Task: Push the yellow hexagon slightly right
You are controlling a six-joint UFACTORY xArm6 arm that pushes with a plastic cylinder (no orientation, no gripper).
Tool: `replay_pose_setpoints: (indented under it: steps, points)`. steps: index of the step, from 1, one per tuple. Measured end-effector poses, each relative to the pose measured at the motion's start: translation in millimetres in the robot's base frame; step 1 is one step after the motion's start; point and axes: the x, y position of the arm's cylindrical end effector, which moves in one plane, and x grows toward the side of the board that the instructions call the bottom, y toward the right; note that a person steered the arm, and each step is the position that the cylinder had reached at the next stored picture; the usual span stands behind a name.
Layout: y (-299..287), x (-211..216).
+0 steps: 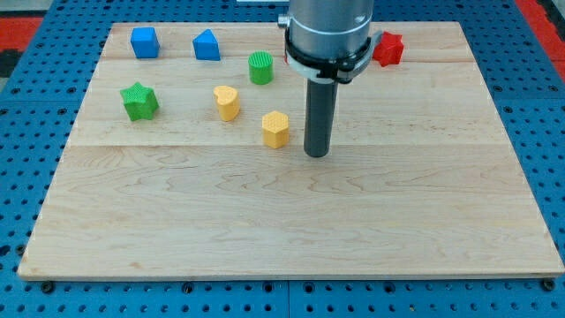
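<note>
The yellow hexagon [275, 129] stands on the wooden board [291, 230], a little left of the board's middle. My tip [317, 155] rests on the board just to the right of the hexagon and slightly lower in the view, with a small gap between them. The dark rod rises from the tip to the arm's grey body at the view's top.
A yellow heart [227, 102] lies up and left of the hexagon. A green star [139, 102] is at the left, a green cylinder [260, 68] above. A blue cube [144, 41] and a blue block [207, 45] sit at the top left. A red star [387, 49] is at the top right.
</note>
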Motion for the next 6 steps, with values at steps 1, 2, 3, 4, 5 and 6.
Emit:
replay_pose_setpoints:
  steps: [1, 2, 3, 4, 5, 6]
  points:
    - [-29, -8]
    - [-5, -38]
    - [-1, -70]
    - [20, -28]
    - [-58, -16]
    - [-69, -45]
